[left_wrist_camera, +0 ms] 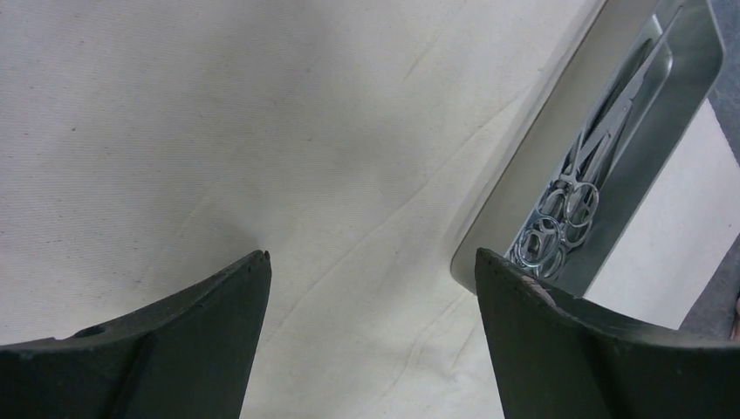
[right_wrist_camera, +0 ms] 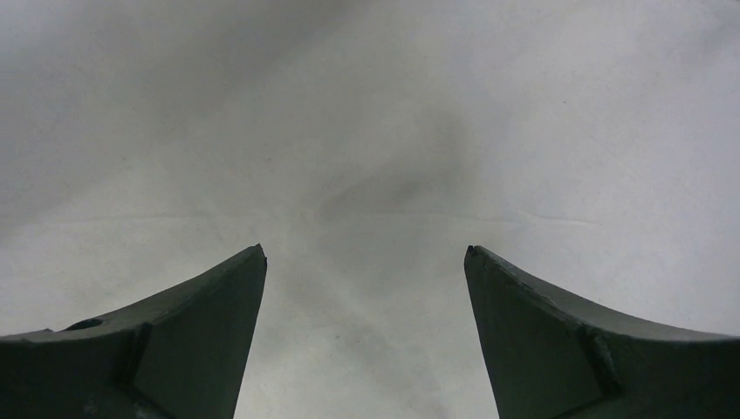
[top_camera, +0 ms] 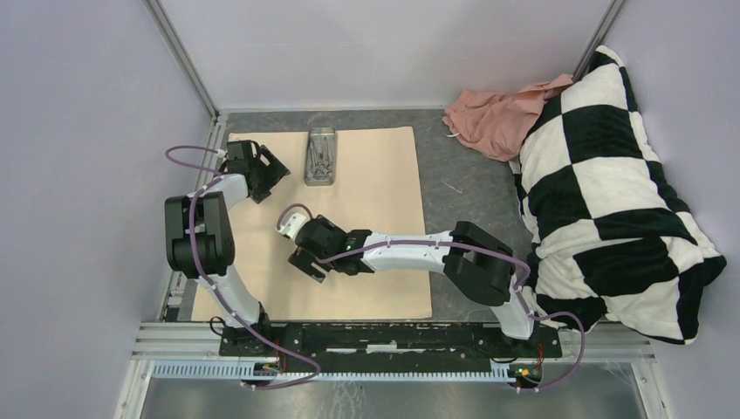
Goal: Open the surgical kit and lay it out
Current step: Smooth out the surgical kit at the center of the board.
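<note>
Spread left pincer (left_wrist_camera: 371, 262) and right pincer (right_wrist_camera: 365, 253) are held over the unfolded beige cloth wrap (top_camera: 375, 227); silver scissor-handled instruments (left_wrist_camera: 567, 205) should likely next be lifted from the rectangular steel tray (top_camera: 321, 157) near the counter's (top_camera: 471, 201) far edge.

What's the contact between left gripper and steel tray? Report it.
Apart. The top view shows a strip of beige cloth between the left gripper and the steel tray.

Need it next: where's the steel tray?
Top view: the steel tray sits on the beige cloth near its far edge, right of the left gripper.
</note>
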Tool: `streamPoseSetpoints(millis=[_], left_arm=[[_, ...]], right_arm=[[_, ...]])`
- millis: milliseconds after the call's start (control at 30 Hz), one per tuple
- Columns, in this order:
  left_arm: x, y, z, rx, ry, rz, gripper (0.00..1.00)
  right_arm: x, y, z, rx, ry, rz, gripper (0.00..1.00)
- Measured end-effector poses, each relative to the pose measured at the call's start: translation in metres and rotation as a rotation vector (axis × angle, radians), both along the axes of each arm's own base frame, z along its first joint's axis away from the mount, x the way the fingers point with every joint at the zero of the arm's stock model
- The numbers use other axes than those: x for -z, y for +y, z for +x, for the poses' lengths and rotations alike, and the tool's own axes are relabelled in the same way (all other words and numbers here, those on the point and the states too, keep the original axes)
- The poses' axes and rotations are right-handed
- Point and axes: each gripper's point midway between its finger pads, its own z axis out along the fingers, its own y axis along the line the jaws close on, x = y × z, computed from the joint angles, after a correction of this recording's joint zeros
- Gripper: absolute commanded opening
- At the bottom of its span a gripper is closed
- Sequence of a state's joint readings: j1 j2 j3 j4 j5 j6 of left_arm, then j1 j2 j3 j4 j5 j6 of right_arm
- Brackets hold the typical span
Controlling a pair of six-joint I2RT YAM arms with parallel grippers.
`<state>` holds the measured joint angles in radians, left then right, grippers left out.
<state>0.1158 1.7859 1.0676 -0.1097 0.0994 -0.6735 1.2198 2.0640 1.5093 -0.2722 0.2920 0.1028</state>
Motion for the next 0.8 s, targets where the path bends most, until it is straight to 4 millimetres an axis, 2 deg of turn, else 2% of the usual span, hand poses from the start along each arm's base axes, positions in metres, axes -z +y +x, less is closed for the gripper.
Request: streamPoseSetpoints(millis=[133, 267, 367, 633, 800], left_arm=[[0.011, 0.003, 0.0, -0.009, 0.019, -0.014, 0.92], [0.011, 0.019, 0.002, -0.061, 0.013, -0.038, 0.93], [0.012, 0.027, 0.004, -0.081, 0.008, -0.038, 0.94], [0.012, 0.034, 0.016, -0.093, -0.001, -0.036, 0.94], [0.012, 0.036, 0.018, -0.095, -0.003, -0.035, 0.94]], right_arm=[[0.008, 0.002, -0.012, -0.028, 0.006, -0.027, 0.84], [0.017, 0.001, -0.026, -0.05, 0.014, -0.049, 0.75], [0.035, -0.009, -0.039, -0.058, 0.036, -0.084, 0.73], [0.035, -0.029, -0.071, -0.071, 0.055, -0.061, 0.73], [0.026, -0.04, -0.081, -0.082, 0.067, -0.06, 0.8]])
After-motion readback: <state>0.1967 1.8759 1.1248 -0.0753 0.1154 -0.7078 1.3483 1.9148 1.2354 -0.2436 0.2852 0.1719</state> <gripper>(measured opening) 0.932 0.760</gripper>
